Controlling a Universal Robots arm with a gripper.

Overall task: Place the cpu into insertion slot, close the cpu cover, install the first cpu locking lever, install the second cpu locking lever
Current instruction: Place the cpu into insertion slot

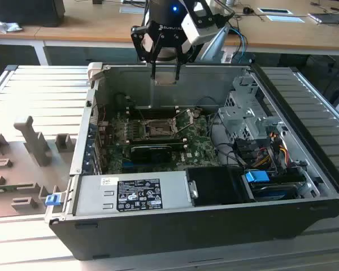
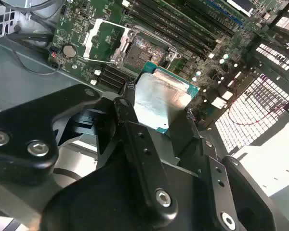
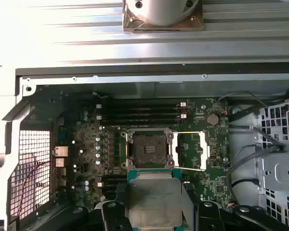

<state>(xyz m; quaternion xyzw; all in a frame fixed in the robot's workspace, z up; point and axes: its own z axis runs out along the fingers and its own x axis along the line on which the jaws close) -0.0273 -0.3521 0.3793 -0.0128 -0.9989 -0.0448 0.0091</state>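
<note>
Holds cpu (image 3: 154, 197) clamped in gripper (image 1: 165, 76), well above open socket (image 3: 147, 149), w/ cpu cover (image 3: 190, 150) flipped open just beside socket. Could damage socket if lowered tilted/off-centre, or drop cpu on loose grip.

My black two-fingered tool (image 1: 165, 78) hangs straight down from the arm's black wrist (image 1: 164, 25), fingertips pointing downward. In both wrist views I see its dark fingers (image 2: 125, 113) clamped on opposite edges of the flat square silver-grey cpu (image 3: 154, 199), gripping it firmly.
</note>
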